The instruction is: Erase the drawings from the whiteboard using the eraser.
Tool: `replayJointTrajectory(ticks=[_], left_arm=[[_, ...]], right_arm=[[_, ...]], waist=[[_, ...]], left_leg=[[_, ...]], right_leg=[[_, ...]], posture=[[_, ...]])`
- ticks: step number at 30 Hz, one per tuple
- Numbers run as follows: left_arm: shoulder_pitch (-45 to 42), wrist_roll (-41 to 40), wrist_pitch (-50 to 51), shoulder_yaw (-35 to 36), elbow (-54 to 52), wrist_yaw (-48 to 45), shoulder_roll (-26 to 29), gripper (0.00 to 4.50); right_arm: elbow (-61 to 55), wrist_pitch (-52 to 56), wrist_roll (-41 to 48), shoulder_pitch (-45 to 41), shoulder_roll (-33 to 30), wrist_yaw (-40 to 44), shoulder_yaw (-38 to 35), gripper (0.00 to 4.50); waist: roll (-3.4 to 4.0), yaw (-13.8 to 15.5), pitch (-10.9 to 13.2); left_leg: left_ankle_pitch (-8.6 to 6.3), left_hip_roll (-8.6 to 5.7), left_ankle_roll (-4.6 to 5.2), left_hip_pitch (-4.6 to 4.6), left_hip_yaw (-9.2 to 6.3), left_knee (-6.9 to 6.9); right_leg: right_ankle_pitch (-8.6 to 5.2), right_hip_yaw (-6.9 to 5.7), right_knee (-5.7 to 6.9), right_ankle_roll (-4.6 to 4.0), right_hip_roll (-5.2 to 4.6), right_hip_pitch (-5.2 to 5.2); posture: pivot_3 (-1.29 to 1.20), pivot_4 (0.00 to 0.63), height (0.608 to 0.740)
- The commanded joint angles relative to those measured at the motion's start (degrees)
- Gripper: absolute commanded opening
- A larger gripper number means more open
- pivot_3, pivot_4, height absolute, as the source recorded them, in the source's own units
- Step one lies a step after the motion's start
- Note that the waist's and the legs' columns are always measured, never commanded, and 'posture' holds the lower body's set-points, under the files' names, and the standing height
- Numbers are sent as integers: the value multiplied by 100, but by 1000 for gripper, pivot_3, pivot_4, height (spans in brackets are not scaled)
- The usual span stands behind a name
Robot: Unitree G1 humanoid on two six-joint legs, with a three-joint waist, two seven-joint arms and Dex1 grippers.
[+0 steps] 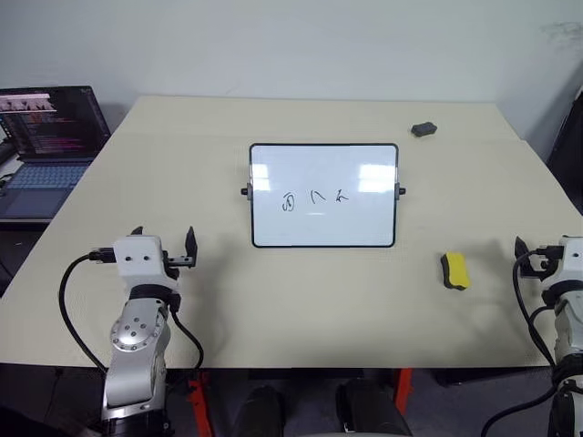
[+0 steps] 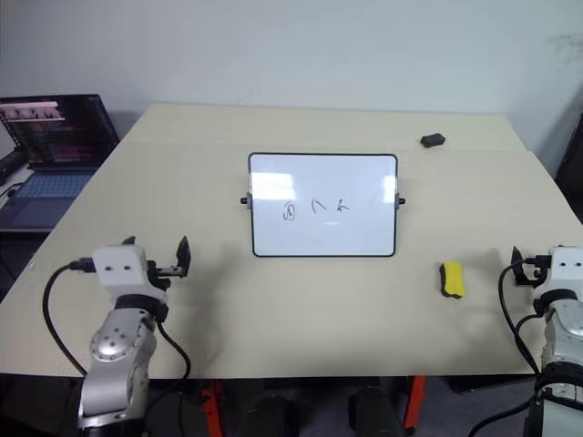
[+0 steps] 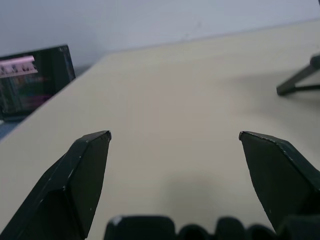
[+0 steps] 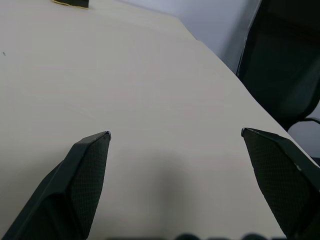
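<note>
Nearest me, left pincer (image 1: 164,248): released, fingers spread wide, nothing between them, held level over the near-left part of the surface (image 1: 301,309). In its wrist view I see bare surface between the fingers (image 3: 82,175).

Right pincer (image 4: 175,135): released, fingers wide apart and empty, at the near-right edge of the surface. I see its white wrist at the right border of the head view.

Eraser (image 1: 455,270): yellow with a black layer, lying on the surface on the near-right side, to the left of my right pincer and apart from it, nearer than the board's bottom-right corner.

Whiteboard (image 1: 323,164): mid-surface, propped on small black side knobs and tilted back, black frame, between the two arms and farther out than both.

Drawings (image 1: 312,198): three small black scribbles in a short row across the board's middle, intact.

Small dark grey object (image 1: 424,129): far right on the surface, beyond the board.

Laptop (image 1: 46,137): open, screen lit, off the far-left edge of the surface.

Dark chair (image 4: 285,65): beside the surface's right edge, seen from my right wrist.
</note>
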Motion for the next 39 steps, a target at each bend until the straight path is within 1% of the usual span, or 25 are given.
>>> replayJointTrajectory(ticks=[1, 3, 5, 7, 10, 13, 16, 18, 23, 25, 29, 36, 39], left_arm=[[44, -27, 137, -84, -278, -28, -73, 4500], [118, -18, 29, -127, -157, -44, -146, 4500], [193, 71, 173, -101, -180, 118, -227, 4500], [199, 141, 310, -58, -305, 257, -266, 4500], [308, 88, 252, 52, -387, 156, -197, 4500], [438, -94, 138, 349, -356, 136, -218, 4500], [493, -328, 80, 573, -417, 211, -391, 4500], [495, -467, 14, 722, -395, 153, -397, 4500], [225, -644, 143, 914, -289, 14, -113, 4500], [117, -667, 186, 930, -313, -22, -13, 4500], [45, -667, 174, 949, -202, -95, 136, 4500], [-112, -692, -10, 914, 266, -405, 333, 4500], [-175, -876, -20, 1084, 448, -730, 613, 4500]], right_arm=[[-262, 465, 253, 86, -98, 73, -173, 4458], [-335, 640, 285, 179, -68, 24, -167, 4458], [-613, 799, 352, 370, -27, -199, -262, 4458], [-1052, 1009, 428, 573, -1, -304, -323, 4458], [-1768, 1385, 447, 913, 67, -381, -298, 4458], [-2056, 1326, 384, 1028, 201, -524, -298, 4458], [-2078, 1266, 425, 899, 364, -645, -316, 4458], [-2268, 1180, 426, 965, 526, -675, -284, 4458], [-2931, 1259, 393, 1239, 823, -559, -124, 4458], [-3201, 1297, 412, 1354, 923, -440, -13, 4458], [-3578, 1254, 346, 1470, 1122, -469, 125, 4458], [-3842, 1485, 508, 1528, 1176, -602, -50, 4458], [-4038, 1588, 620, 1635, 1163, -517, -114, 4458]], waist=[[0, 6, 1], [0, 11, 1], [0, 14, 1], [0, 15, 1], [1, 16, 1], [2, -1, 2], [5, -9, 3], [3, 3, 5], [12, 35, 10], [12, 40, 10], [14, 27, 11], [20, 18, 14], [20, 19, 15]], left_leg=[[0, 0, 0, -1, 0, 0], [0, -1, 0, -1, -1, 5], [0, -1, 0, -1, -1, 7], [0, -1, 0, -1, -2, 6], [-1, 0, 0, -7, -6, 4], [-1, 1, 1, -6, -3, 4], [-1, 5, 1, -2, 1, 5], [-1, 4, 1, -2, 0, 5], [-1, 2, 1, -7, -6, 5], [-1, 2, 0, -9, -11, 5], [-1, 2, 0, -9, -9, 4], [-1, 3, 0, -7, -10, 4], [-1, 3, 0, -9, -11, 3]], right_leg=[[0, 0, 0, 0, 0, 0], [-1, 0, 0, 5, 0, 1], [0, 0, 0, 8, 0, 3], [-1, -1, -2, 9, 0, 4], [-2, -4, -6, 10, 0, 1], [-1, -1, -6, 10, 0, 1], [-1, 0, -5, 11, 1, 1], [-1, -1, -6, 11, 2, 1], [-2, -5, -7, 11, 2, 0], [-2, -9, -9, 11, 2, 0], [-2, -7, -10, 11, 0, -1], [-2, -9, -8, 10, 1, -2], [-2, -10, -8, 10, 1, -3]], posture=[[0, 150, 740], [0, 150, 740], [0, 150, 740], [0, 150, 740], [0, 150, 740], [0, 150, 740], [0, 150, 740], [0, 150, 740], [0, 150, 740], [0, 150, 740], [0, 150, 740], [0, 150, 740], [0, 150, 740]])
